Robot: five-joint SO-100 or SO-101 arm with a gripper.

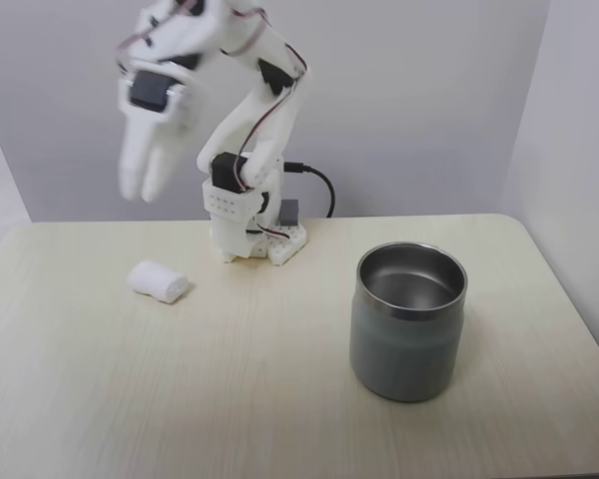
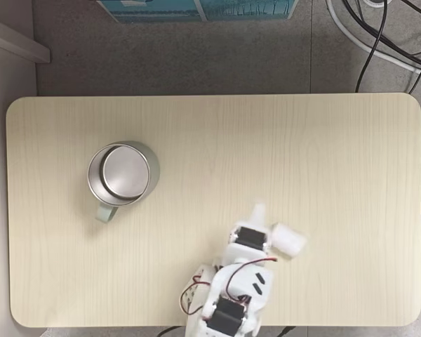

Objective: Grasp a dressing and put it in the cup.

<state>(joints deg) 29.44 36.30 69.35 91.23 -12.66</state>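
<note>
The pale wood table point(image 1: 280, 399) carries everything, with the white arm point(image 1: 250, 170) bolted near its far edge in a fixed view. The cup point(image 1: 409, 319) stands upright on the right of that view, well apart from the arm, its shiny inside bare; from above in a fixed view the cup point(image 2: 123, 173) sits toward the left. The gripper point(image 1: 140, 188) hangs in the air, blurred, its fingers pointing down and close together, holding nothing. The dressing point(image 1: 159, 282) lies on its side on the table below the gripper; from above the dressing point(image 2: 289, 239) lies just beside the gripper point(image 2: 258, 214).
</note>
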